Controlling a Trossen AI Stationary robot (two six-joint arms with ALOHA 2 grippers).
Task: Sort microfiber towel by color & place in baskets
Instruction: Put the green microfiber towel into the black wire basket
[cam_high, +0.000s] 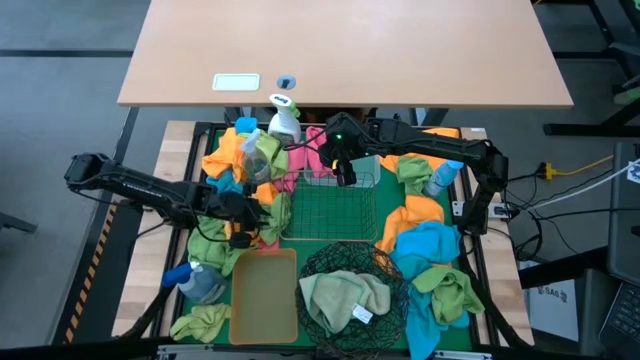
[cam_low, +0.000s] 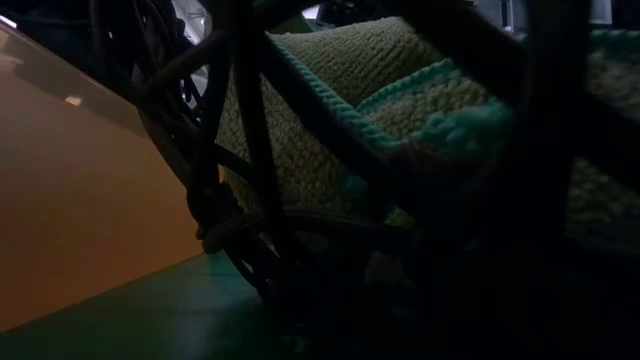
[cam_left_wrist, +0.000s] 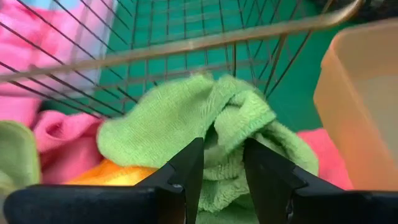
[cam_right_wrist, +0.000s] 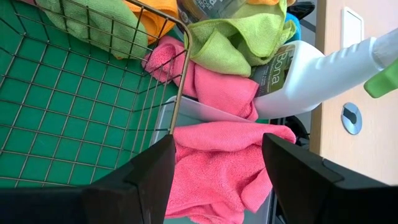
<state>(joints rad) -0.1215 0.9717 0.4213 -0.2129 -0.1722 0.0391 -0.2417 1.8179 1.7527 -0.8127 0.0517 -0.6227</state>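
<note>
My left gripper (cam_left_wrist: 222, 146) (cam_high: 245, 222) is low at the left side of the pale wire basket (cam_high: 330, 205), part open around a lime green towel (cam_left_wrist: 186, 118) that lies on pink and orange towels. My right gripper (cam_right_wrist: 217, 140) (cam_high: 345, 172) is open over the basket's far edge. Its fingers stand on either side of a pink towel (cam_right_wrist: 217, 162) lying in a clear bin (cam_right_wrist: 205, 112). The tan bin (cam_high: 265, 295) stands near the table's near edge. Beside it, the round black mesh basket (cam_high: 350, 290) holds a pale green towel (cam_low: 330, 110). My left gripper has yet to pinch a bunched fold of the lime green towel (cam_left_wrist: 225, 134) between its two fingers, several layers thick. The rest of the towel lies slack on the pile beside the wire basket's wall.
Heaps of orange, green, blue and pink towels ring the baskets on the green mat (cam_high: 300, 240). A white spray bottle (cam_high: 283, 120) lies at the far edge, a blue one (cam_high: 195, 280) at the left and another (cam_high: 440, 178) at the right. A wooden table (cam_high: 350, 50) stands beyond.
</note>
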